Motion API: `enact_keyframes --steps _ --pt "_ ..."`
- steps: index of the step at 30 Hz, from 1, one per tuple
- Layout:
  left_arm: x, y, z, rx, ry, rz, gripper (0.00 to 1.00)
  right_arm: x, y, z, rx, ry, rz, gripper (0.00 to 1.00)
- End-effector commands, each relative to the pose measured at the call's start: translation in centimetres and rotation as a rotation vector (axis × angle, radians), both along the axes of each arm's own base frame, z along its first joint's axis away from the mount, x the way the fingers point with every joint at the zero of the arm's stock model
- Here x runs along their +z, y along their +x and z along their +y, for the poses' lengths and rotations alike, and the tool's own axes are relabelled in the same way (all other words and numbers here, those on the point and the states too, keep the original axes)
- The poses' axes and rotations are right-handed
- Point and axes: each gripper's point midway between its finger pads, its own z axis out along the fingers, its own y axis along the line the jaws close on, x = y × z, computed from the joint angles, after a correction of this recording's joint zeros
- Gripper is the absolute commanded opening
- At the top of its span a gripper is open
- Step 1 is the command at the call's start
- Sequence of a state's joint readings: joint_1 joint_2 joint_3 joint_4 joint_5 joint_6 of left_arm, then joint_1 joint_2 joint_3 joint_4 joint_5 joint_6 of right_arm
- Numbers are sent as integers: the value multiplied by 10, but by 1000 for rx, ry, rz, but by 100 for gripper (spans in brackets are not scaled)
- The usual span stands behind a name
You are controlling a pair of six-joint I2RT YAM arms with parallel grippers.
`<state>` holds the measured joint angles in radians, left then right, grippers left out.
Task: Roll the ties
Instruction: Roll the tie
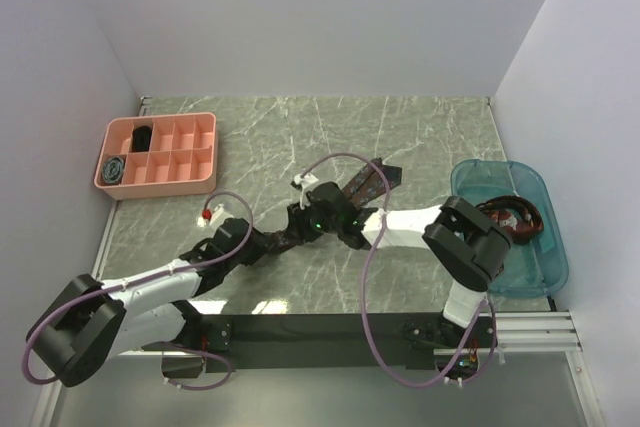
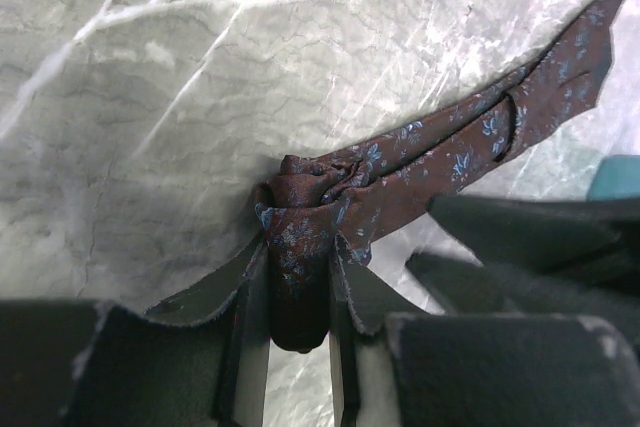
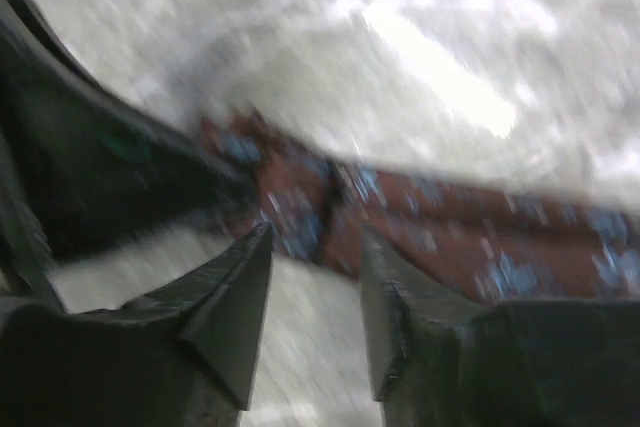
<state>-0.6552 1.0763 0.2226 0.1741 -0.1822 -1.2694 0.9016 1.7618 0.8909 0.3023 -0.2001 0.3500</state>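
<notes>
Left gripper (image 2: 298, 262): jaws clamped on bunched end of maroon blue-flowered fabric necktie (image 2: 440, 152), lying on grey marble table (image 2: 150, 97). Right gripper (image 3: 315, 239): jaws part-open at the necktie, gripping nothing; view blurred.

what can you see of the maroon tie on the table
The tie is dark maroon fabric with small blue motifs. One end is bunched into a loose, partly made coil, pinched in the left claw; the rest lies doubled along the marbled table, ending in a point. The right claw hovers open over it.
</notes>
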Motion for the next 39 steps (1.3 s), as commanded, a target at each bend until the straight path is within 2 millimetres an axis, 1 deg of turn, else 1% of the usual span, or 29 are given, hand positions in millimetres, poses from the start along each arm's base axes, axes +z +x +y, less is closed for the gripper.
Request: enact_keyframes --steps 1,2,3,7,8,10,11,12,13,17,18,19,20,22,23,25,26,28,31,32,34,35,36,37,38,39 --pt "5 1 4 10 68 45 1 21 -3 -10 9 8 -132 50" --pt "0 -3 9 8 108 85 1 23 2 -15 -26 -12 -173 51" --pt "10 4 5 3 119 78 1 26 -4 -17 -11 -26 -215 52" --pt "25 10 1 -20 194 129 1 29 -3 -23 -62 -106 -351 57" --pt "26 11 1 -25 213 145 1 33 -4 -21 -68 -110 -387 58" --pt "31 13 -1 -39 250 183 0 32 -9 -20 -91 -167 -470 60" --pt "37 17 -4 -41 252 182 1 30 -9 -18 -88 -192 -505 60" --pt "33 17 -4 -44 267 202 1 29 -5 -21 -128 -228 -540 60" --pt "31 15 -4 -51 276 222 1 27 -14 -15 -109 -239 -565 62" --pt "30 14 -10 -75 269 244 1 10 -17 -10 -135 -337 -658 63" --pt "29 14 -10 -79 273 250 1 8 -16 -11 -148 -353 -674 63" --pt "28 13 -10 -81 277 255 1 10 -16 -10 -171 -356 -702 63" --pt "28 13 -10 -85 279 254 1 6 -15 -10 -171 -379 -716 63" --pt "27 12 -9 -96 293 261 1 3 -15 -8 -174 -395 -733 63" --pt "25 10 -8 -100 299 269 1 -2 -16 -6 -168 -411 -741 63" --pt "23 8 -7 -108 309 278 1 -3 -18 -3 -158 -414 -759 63" --pt "21 7 -7 -113 313 285 1 -8 -21 0 -146 -425 -762 63" --pt "17 5 -5 -113 318 296 1 -13 -22 0 -135 -440 -757 63" --pt "10 3 -1 -94 321 298 1 -13 -20 -15 -194 -423 -711 62" --pt "10 3 0 -84 317 295 1 -4 -21 -21 -221 -378 -675 61" --pt "7 4 -1 -74 310 288 1 -4 -19 -33 -228 -361 -610 61" --pt "6 4 0 -69 308 290 1 4 -19 -35 -258 -307 -556 61" --pt "7 7 -3 -66 297 279 1 2 -15 -38 -251 -277 -483 60" --pt "4 6 -2 -69 300 281 1 -4 -17 -44 -237 -270 -415 59" --pt "3 7 -3 -68 298 280 1 0 -16 -46 -282 -200 -324 57" --pt "2 7 -4 -71 292 278 1 -3 -11 -51 -291 -166 -232 55"
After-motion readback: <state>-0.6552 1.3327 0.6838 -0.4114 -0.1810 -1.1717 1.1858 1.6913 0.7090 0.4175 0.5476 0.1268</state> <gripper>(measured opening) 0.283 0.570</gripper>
